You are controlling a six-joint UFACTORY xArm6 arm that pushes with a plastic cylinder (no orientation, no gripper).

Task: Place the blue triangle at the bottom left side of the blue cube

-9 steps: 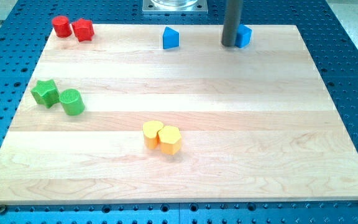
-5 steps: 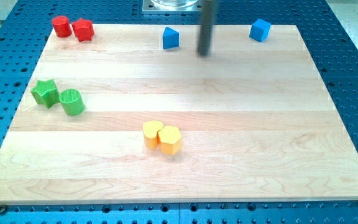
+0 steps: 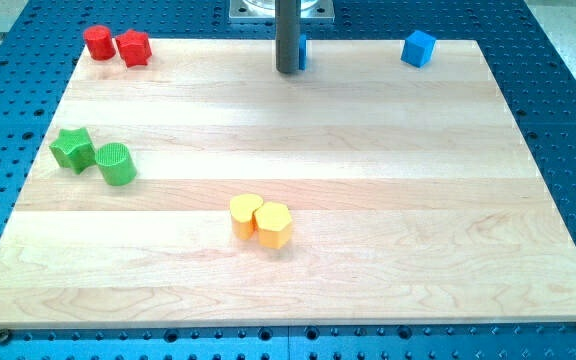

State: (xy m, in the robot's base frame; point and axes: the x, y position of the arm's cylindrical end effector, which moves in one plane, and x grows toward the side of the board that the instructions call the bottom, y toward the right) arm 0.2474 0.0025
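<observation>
Worktop (image 3: 298, 200): wooden, blocks scattered.
Cube (image 3: 419, 47): far right.
Triangle (image 3: 302, 52): far centre, mostly hidden behind rod.
My tip (image 3: 288, 71): just beside triangle's left; no fingers.
Risk: off-centre push could slip the triangle off the far edge.

Looking down at a slant from beyond the view's bottom edge of the wooden board (image 3: 298, 250), facing its far edge, taking in the whole board and the surrounding blue perforated table (image 3: 568, 120).
</observation>
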